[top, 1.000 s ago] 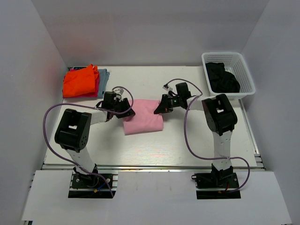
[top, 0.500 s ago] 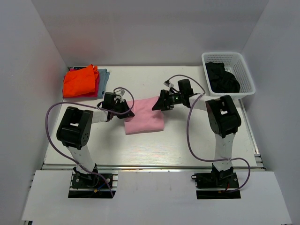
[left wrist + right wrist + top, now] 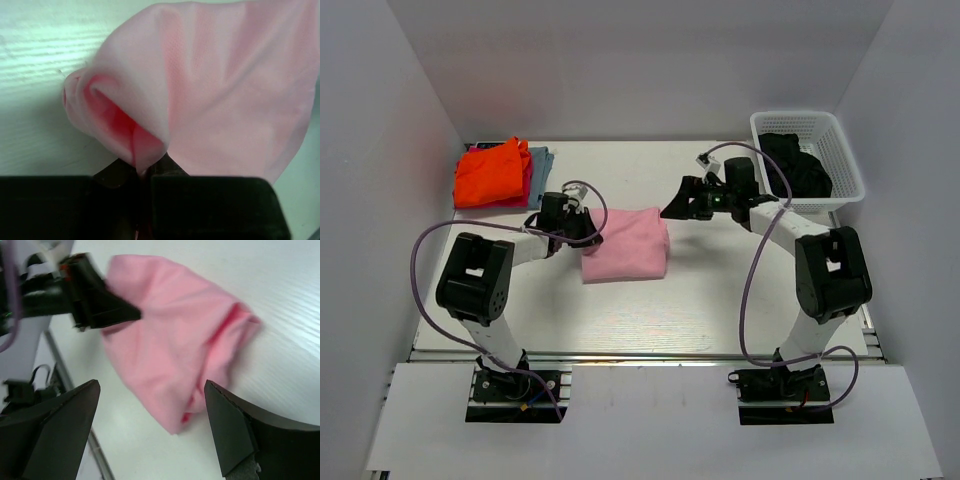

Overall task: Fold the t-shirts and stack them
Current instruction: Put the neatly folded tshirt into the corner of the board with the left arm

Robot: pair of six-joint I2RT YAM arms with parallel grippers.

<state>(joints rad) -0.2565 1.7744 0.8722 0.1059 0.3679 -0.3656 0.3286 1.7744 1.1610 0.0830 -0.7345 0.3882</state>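
Observation:
A folded light pink t-shirt (image 3: 625, 246) lies in the middle of the table. My left gripper (image 3: 590, 232) is shut on its left edge; the left wrist view shows a fold of pink cloth (image 3: 225, 75) pinched between the jaws of that gripper (image 3: 142, 172). My right gripper (image 3: 672, 208) hangs open just off the shirt's far right corner and holds nothing. In the right wrist view the pink shirt (image 3: 175, 340) lies beyond the wide-spread fingers of the right gripper (image 3: 151, 385), with the left gripper (image 3: 100, 300) at its far edge.
An orange t-shirt (image 3: 492, 172) tops a pile at the back left, with red and grey-blue cloth (image 3: 542, 160) showing under it. A white basket (image 3: 850, 165) at the back right holds a black t-shirt (image 3: 795, 165). White walls stand on three sides.
My right gripper opened, let go of the pink shirt and drew back toward the far right. My left gripper closed on the shirt's left edge. The shirt shifted slightly.

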